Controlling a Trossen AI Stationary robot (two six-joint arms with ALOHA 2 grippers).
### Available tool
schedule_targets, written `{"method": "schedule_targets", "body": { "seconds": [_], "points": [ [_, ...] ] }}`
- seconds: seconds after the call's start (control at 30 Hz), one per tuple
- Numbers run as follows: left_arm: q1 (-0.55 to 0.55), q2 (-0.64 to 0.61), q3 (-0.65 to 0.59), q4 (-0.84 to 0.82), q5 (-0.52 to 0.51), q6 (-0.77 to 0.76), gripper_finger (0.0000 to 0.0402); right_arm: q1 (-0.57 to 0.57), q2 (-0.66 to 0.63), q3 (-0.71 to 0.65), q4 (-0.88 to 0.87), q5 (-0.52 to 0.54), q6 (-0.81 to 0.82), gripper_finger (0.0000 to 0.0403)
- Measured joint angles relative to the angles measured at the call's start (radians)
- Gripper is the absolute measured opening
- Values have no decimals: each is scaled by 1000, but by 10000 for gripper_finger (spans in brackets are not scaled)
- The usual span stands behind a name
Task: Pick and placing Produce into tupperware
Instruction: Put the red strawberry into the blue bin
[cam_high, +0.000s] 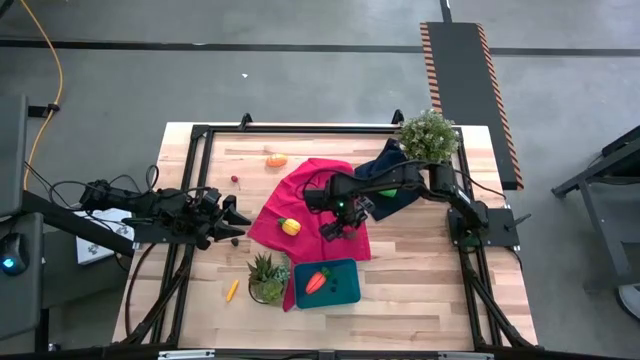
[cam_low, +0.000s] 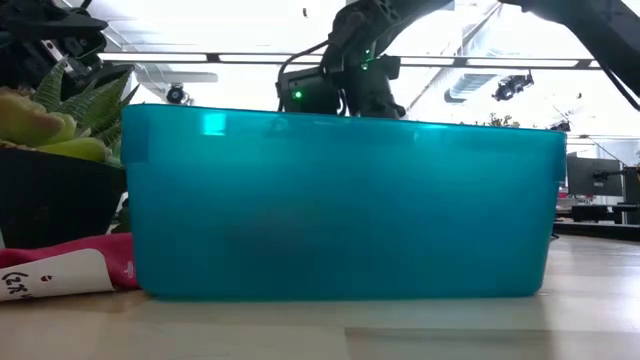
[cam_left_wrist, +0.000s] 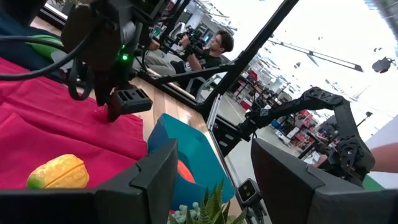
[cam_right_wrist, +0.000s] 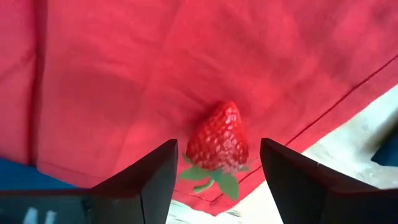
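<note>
Tupperware (cam_high: 345, 295): near table edge, beside a potted succulent (cam_high: 266, 277); carrot (cam_high: 317, 281) inside.
Right gripper (cam_right_wrist: 217, 163): arm reaches across the red cloth (cam_high: 300, 190), pointing down, jaws spread wide, empty, straddling a strawberry (cam_right_wrist: 217, 138) lying on the cloth.
Left gripper (cam_high: 238, 222): at the table's left, jaws parted, holding nothing.
Yellow piece (cam_high: 290, 226): on the cloth.

In the low view, the contents of the tupperware (cam_low: 340, 205) are hidden behind its teal wall, which fills the frame's centre. A potted plant (cam_low: 55, 150) is cut off at the left edge. In the high view, a small dark red item (cam_high: 234, 180) at centre left is too small to be identified. The strawberry (cam_right_wrist: 217, 138) is hidden there under the right gripper (cam_high: 338, 228).
</note>
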Motion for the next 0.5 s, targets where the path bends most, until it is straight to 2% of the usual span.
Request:
{"method": "schedule_targets", "body": {
  "seconds": [0.5],
  "points": [
    [0, 0, 0, 0, 0, -2, 193, -2, -1, 0, 0, -3, 0, 151]
  ]
}}
